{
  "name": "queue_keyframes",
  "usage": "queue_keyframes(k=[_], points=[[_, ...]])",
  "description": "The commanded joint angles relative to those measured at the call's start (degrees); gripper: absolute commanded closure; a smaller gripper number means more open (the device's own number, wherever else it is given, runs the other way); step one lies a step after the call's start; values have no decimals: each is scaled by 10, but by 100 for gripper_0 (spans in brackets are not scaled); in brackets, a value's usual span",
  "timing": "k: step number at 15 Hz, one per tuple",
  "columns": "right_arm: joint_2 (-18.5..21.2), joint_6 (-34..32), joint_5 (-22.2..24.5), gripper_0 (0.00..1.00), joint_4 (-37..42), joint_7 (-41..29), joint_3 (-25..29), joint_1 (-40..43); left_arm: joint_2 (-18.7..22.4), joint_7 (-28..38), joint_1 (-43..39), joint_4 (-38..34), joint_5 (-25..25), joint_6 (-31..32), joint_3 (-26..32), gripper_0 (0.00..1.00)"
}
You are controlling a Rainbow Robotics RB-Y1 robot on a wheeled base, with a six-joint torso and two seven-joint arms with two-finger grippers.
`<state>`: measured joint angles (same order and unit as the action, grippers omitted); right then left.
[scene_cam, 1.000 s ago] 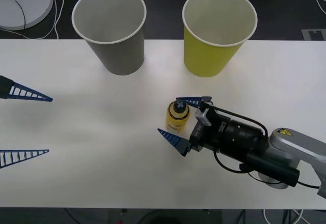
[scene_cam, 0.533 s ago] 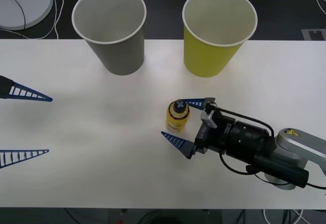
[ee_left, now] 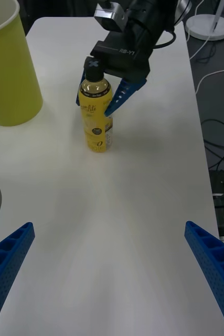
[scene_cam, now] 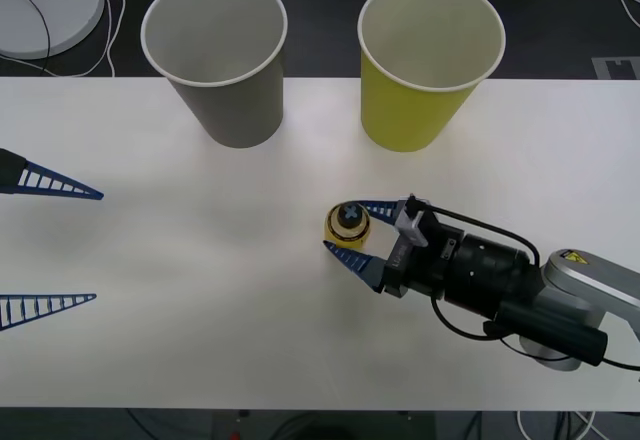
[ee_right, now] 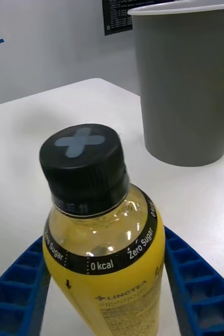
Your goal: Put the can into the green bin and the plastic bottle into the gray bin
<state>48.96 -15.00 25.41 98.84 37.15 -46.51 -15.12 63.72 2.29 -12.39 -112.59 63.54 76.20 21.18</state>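
since a second ago the right gripper (scene_cam: 352,230) has been closing its blue fingers on the small yellow plastic bottle (scene_cam: 347,226); next, lift toward the gray paper-cup bin (scene_cam: 222,70).

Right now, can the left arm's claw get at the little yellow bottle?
Probably not easily: the right claw is closing around the plastic bottle, blocking its sides. The left claw waits open at the table's far left edge.

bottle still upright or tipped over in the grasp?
Upright. The plastic bottle stands on its base on the table, black cap on top, between the right tool's fingers. Left tool idles open at the table's left.
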Motion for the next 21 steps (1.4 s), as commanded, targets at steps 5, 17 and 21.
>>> queue_keyframes(k=[5,17,21], points=[[0,-6,-1,100,2,0,3,0,0,0,0,0,0,0,0,0],[24,22,-15,100,81,-14,41,31,0,0,0,0,0,0,0,0],[68,141,-41,100,195,-24,48,58,0,0,0,0,0,0,0,0]])
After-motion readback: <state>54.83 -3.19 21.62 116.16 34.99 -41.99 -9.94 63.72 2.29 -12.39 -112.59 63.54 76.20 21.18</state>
